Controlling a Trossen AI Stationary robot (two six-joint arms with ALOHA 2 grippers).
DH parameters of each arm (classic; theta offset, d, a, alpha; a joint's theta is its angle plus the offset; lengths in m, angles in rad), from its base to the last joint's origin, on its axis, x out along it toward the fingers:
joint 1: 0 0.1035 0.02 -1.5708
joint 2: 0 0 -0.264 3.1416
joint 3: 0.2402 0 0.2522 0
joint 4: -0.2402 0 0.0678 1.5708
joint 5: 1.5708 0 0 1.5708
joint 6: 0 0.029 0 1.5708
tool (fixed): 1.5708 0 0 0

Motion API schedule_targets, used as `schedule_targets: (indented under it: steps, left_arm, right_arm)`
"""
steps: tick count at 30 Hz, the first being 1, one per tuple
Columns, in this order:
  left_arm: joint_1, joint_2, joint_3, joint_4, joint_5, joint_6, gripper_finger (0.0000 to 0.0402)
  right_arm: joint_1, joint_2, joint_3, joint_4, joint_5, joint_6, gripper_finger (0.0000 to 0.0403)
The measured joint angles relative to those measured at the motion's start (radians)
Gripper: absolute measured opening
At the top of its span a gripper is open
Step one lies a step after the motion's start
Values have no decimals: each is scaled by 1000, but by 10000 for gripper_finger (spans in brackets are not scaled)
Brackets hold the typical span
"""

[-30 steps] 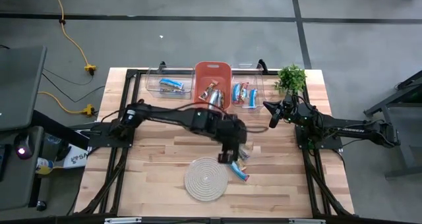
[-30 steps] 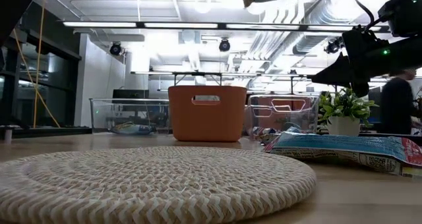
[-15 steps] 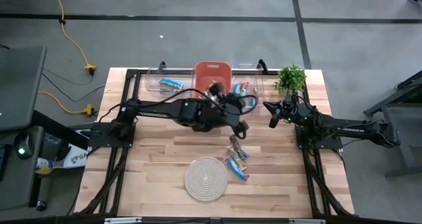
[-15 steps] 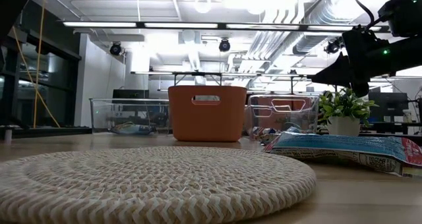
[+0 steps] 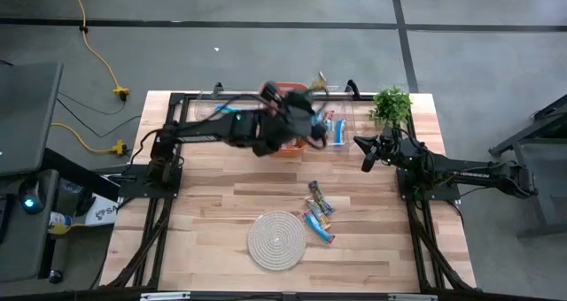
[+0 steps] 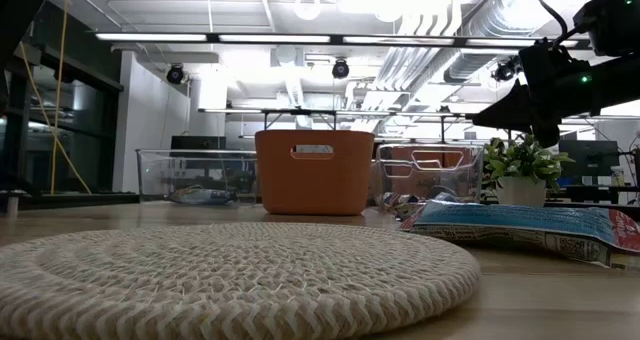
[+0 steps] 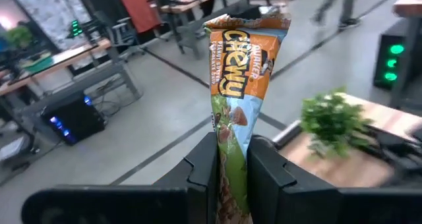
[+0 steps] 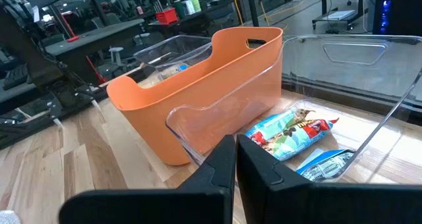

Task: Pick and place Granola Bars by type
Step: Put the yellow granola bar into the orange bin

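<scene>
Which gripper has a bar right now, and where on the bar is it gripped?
The left gripper pinches an orange Chewy bar at its lower end; the right gripper holds nothing.

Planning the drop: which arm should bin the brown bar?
Left. The left gripper is shut on the brown bar, above the orange bin. The right gripper waits empty by the plant.
</scene>
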Motion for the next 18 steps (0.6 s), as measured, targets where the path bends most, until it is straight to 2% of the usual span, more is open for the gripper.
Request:
schedule_targets:
  steps: [5, 8, 13, 18]
  left_arm:
    - [91, -35, -2, -16, 8, -22, 56]
    - [157, -50, -1, -8, 49, -23, 56]
    - [287, -66, -1, -36, 259, -50, 56]
    - [422, -62, -3, -153, 468, -207, 56]
  right_arm:
    - [0, 0, 0, 2, 0, 0, 0]
    - [0, 0, 0, -1, 0, 0, 0]
    - [0, 0, 0, 0, 0, 0, 0]
    - [0, 0, 0, 0, 0, 0, 0]
